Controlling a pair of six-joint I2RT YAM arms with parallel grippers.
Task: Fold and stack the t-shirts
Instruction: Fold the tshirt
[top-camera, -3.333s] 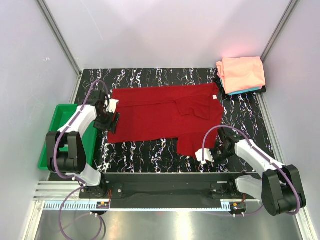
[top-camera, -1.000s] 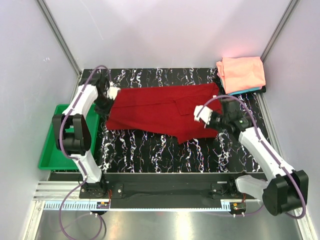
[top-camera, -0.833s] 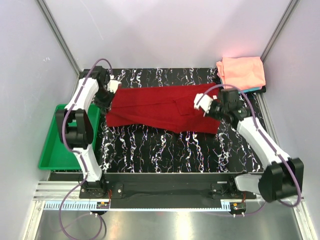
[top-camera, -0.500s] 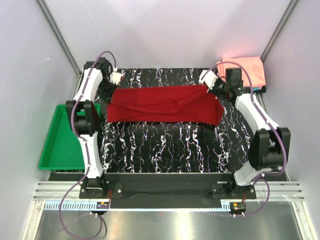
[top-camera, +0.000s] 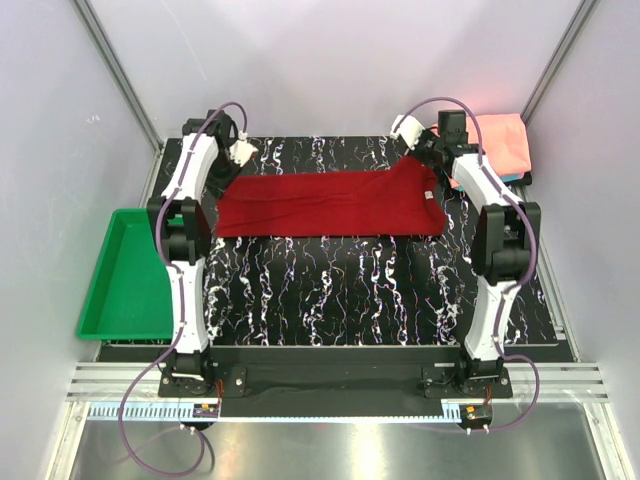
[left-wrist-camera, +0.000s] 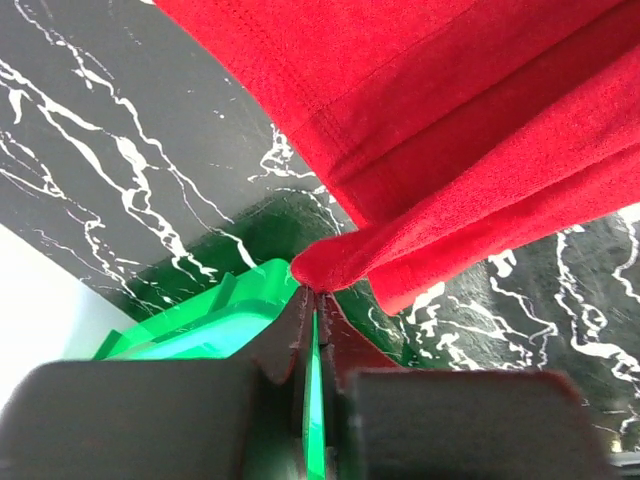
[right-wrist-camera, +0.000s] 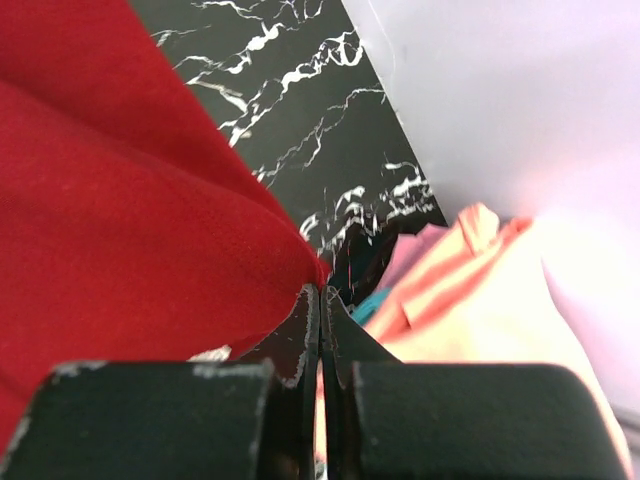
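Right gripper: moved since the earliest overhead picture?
Yes, the right gripper went from the near edge of the table to its far side, beside the salmon-pink t-shirt.

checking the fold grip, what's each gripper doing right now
Left gripper: closed, pinching a corner of the dark red cloth t-shirt.
Right gripper: closed, pinching the same t-shirt's other end.

Bright, even overhead light, soft shadows (foreground blur in both wrist views)

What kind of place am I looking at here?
Probably a robot test booth: plain white walls, a black marbled table, and the left pincer and right pincer pinching a dark red t-shirt.
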